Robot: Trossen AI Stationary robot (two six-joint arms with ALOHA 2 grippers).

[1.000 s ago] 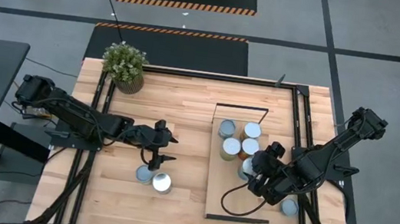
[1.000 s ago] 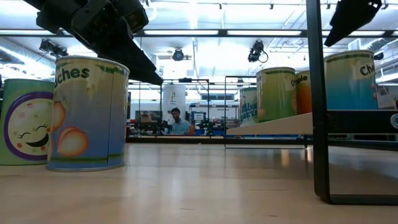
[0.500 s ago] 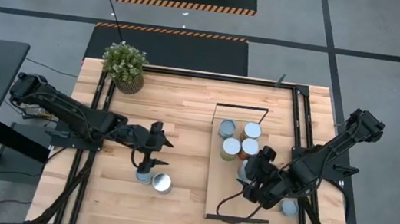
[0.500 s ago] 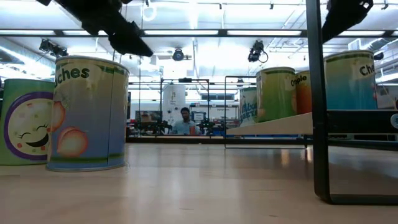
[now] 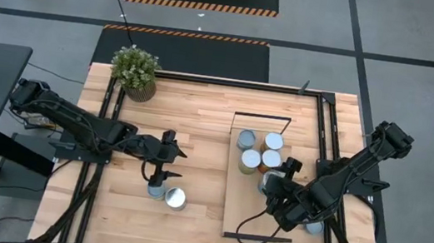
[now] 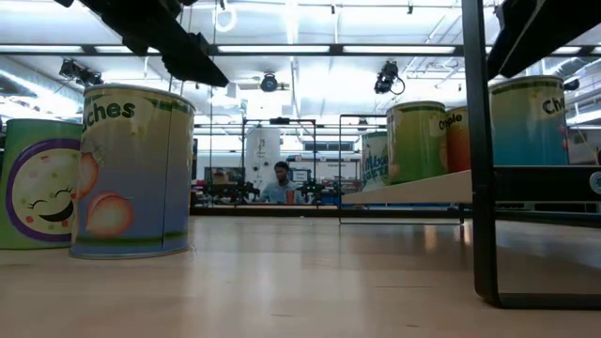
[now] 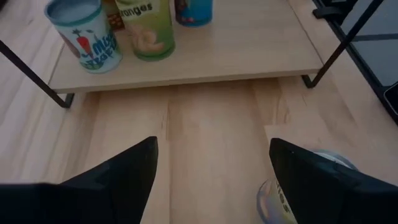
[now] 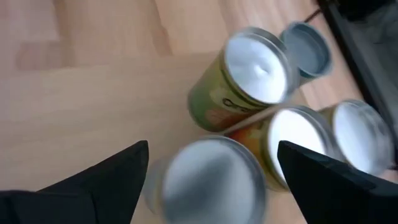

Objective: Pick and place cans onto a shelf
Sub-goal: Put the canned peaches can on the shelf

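Legible lettering: "ches" on the pale blue can (image 6: 131, 169) standing on the table, "ranges" on a green can (image 7: 147, 28) on the shelf (image 7: 249, 50), some others partly readable

The cans (image 5: 261, 154) crowd the far end of the shelf (image 5: 238, 217) — its near end is bare, room to reach in.

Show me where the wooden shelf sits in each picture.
High view: the shelf lies right of the table's centre.
Low view: raised board at the right.
Left wrist view: board across the top.
Right wrist view: the wood beneath the tins.
Shared landmark: the cans standing on it.
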